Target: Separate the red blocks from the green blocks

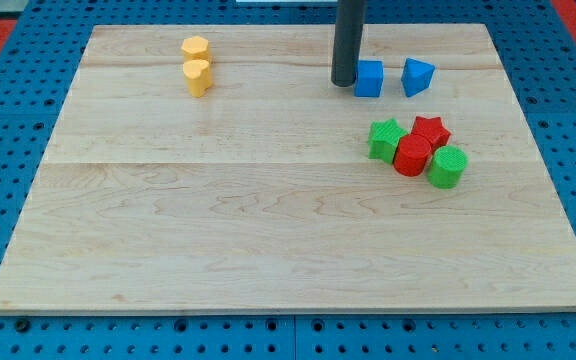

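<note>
A green star block (385, 139), a red star block (430, 130), a red cylinder block (412, 156) and a green cylinder block (447, 167) sit bunched together, touching, at the view's right of the wooden board (218, 230). My tip (344, 82) stands near the view's top, well above this cluster and to its left. It is right beside the left side of a blue cube block (369, 78); I cannot tell if they touch.
A blue triangular block (417, 76) lies just right of the blue cube. Two yellow blocks (197, 64) sit together, one above the other, at the view's top left. A blue pegboard (8, 200) surrounds the board.
</note>
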